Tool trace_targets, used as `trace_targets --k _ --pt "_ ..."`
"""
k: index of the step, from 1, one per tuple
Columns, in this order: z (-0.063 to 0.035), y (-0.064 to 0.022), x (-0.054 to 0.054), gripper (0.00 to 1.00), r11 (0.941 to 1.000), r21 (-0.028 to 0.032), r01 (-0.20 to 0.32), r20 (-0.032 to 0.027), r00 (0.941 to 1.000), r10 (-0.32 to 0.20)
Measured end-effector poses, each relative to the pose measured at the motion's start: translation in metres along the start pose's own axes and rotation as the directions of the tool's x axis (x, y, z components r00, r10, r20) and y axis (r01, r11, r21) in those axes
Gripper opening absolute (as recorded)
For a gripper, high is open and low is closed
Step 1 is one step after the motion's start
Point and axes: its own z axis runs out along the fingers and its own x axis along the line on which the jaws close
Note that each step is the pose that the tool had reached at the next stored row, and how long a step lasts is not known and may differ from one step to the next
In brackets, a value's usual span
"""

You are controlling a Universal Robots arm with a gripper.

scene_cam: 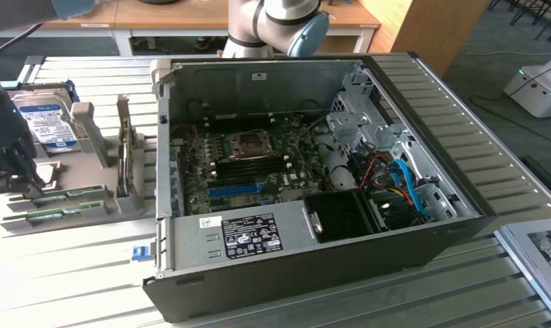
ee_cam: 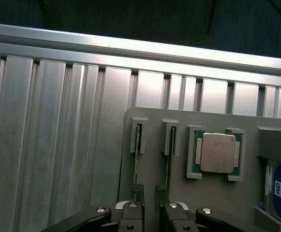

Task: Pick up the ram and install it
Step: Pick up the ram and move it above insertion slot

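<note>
Grey holder (ee_cam: 188,193), two ram sticks (ee_cam: 136,169) edge-on in slots, processor (ee_cam: 217,152) in recess, pincer (ee_cam: 149,191) released beside them

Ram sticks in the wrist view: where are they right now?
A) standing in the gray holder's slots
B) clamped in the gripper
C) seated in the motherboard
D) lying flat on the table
A: both ram sticks stand on edge in slots of the holder, with the open gripper near them, holding nothing.
</note>
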Motion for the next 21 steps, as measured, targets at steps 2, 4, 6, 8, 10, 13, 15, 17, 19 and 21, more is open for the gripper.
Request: trace_targets --k 2,4,6,8,10,13,15,17,19,21 --pt "0.0001 0.0002 0.0017 0.24 1.0 0.0 0.0 0.0 1.0 0.0" --pt "0.0002 0.0006 0.0034 0.24 1.0 0.0 0.0 0.0 1.0 0.0" --pt "0.0003 0.0009 0.005 0.24 1.0 -0.0001 0.0 0.0 1.0 0.0" --pt "0.0003 0.0011 0.0059 0.24 1.0 0.0 0.0 0.0 1.0 0.0" --pt "0.0003 0.0012 0.0068 0.24 1.0 0.0 0.0 0.0 1.0 0.0" --pt "0.0003 0.0012 0.0069 0.24 1.0 0.0 0.0 0.0 1.0 0.0" --pt "0.0003 0.0012 0.007 0.24 1.0 0.0 0.0 0.0 1.0 0.0" --pt "0.0009 0.0013 0.007 0.24 1.0 0.0001 0.0 0.0001 1.0 0.0" --pt "0.0024 0.0012 0.007 0.24 1.0 0.0 0.0 0.0 1.0 0.0" --pt "0.0046 0.0011 0.0071 0.24 1.0 0.0001 0.0 0.0001 1.0 0.0"
